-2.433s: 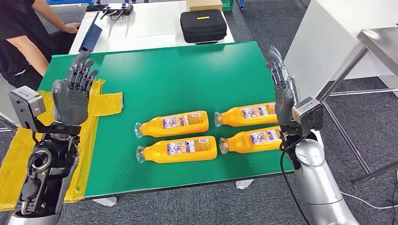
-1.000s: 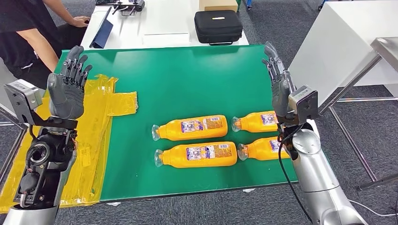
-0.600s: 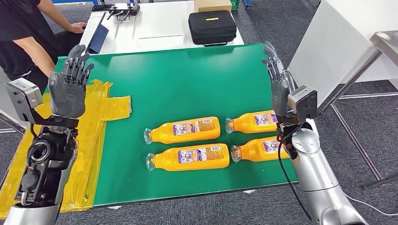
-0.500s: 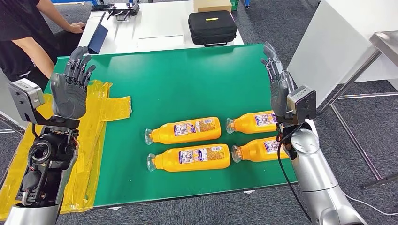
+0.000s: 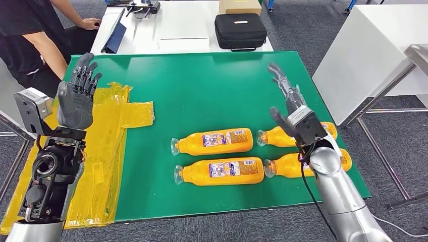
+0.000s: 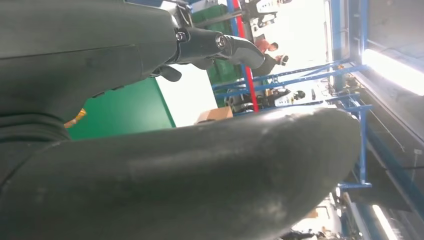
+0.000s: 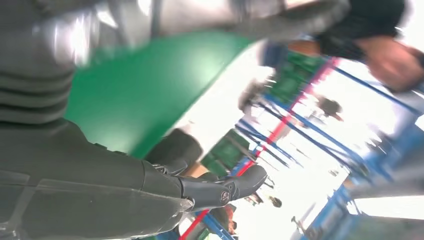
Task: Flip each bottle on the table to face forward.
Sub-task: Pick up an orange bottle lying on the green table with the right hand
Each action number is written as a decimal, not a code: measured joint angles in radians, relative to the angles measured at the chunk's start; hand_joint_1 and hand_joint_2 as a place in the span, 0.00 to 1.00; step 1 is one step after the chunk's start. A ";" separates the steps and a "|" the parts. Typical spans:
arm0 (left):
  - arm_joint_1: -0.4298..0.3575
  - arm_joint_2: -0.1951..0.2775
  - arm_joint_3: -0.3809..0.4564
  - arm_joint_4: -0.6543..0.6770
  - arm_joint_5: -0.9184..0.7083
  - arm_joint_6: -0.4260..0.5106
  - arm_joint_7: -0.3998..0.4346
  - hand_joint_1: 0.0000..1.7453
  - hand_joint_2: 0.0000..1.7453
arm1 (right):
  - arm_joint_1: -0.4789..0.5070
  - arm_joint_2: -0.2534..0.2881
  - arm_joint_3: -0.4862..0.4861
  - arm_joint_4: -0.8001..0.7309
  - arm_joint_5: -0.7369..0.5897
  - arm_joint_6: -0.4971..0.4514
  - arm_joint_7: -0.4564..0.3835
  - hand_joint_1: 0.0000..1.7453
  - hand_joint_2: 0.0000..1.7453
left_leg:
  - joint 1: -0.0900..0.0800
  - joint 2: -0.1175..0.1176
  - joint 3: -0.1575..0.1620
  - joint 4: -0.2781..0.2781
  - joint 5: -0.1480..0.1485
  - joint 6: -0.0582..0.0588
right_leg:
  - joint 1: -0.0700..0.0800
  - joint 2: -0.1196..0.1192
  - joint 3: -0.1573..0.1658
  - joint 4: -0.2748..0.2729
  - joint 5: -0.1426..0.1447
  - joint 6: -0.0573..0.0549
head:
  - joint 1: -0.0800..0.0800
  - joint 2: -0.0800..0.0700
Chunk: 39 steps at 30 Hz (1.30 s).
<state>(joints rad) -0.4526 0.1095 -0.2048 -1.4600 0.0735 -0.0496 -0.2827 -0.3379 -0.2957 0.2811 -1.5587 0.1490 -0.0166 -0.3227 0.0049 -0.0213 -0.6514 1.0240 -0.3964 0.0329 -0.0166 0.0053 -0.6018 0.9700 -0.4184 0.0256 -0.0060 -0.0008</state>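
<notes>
Bottles, four of them and all orange, lie on their sides on the green table (image 5: 202, 80) in the head view, set in two rows of two with their clear caps pointing toward the robot's left: the far left bottle (image 5: 214, 141), the near left bottle (image 5: 222, 171), the far right bottle (image 5: 277, 136) and the near right bottle (image 5: 285, 166). The two right bottles are partly hidden behind the right arm. The right hand (image 5: 290, 108) is raised above those two bottles, its fingers stretched out and apart, thumb out to the side, holding nothing and touching no bottle. The left hand (image 5: 75, 98) is held up over the yellow plastic sheet (image 5: 108, 146) at the table's left side, well apart from the bottles, fingers upright and slightly spread, with nothing in it. Beyond the green table stands a white table (image 5: 171, 25) carrying a black case (image 5: 240, 30), a cardboard box (image 5: 239, 6) and a dark tablet (image 5: 115, 38); a person in a black top (image 5: 30, 40) sits beside it. From the left wrist, the left hand (image 6: 150, 150) looms dark and close with a finger extended and a patch of green table behind it. From the right wrist, the blurred right hand (image 7: 100, 170) shows a finger pointing outward, apart from the thumb, over the green surface
</notes>
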 joint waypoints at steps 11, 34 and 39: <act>0.030 -0.019 0.048 -0.047 -0.007 0.007 0.012 0.00 0.00 | 0.081 -0.013 0.206 -0.120 0.294 -0.040 0.100 0.00 1.00 | 0.000 0.001 0.000 0.000 -0.001 0.002 | 0.002 0.000 -0.002 0.001 -0.001 0.020 | -0.001 0.000; 0.033 -0.037 0.064 -0.054 -0.019 -0.025 0.051 0.00 0.00 | 0.119 0.020 0.351 -0.143 0.654 0.089 0.440 0.00 1.00 | 0.005 0.002 0.001 -0.001 -0.001 0.001 | 0.006 0.001 -0.004 0.003 -0.001 0.019 | -0.001 0.000; 0.021 -0.036 0.063 -0.053 -0.012 -0.024 0.055 0.00 0.00 | 0.078 0.016 0.391 -0.086 0.600 0.141 0.463 0.00 1.00 | 0.006 0.002 0.001 -0.001 -0.001 0.001 | 0.006 0.001 -0.004 0.003 -0.001 0.019 | -0.001 0.000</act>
<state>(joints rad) -0.4321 0.0736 -0.1418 -1.5129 0.0615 -0.0737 -0.2274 -0.2598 -0.2795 0.6721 -1.6446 0.7488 0.1243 0.1402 0.0105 -0.0189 -0.6504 1.0232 -0.3970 0.0339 -0.0108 0.0062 -0.6054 0.9735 -0.4198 0.0444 -0.0066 -0.0008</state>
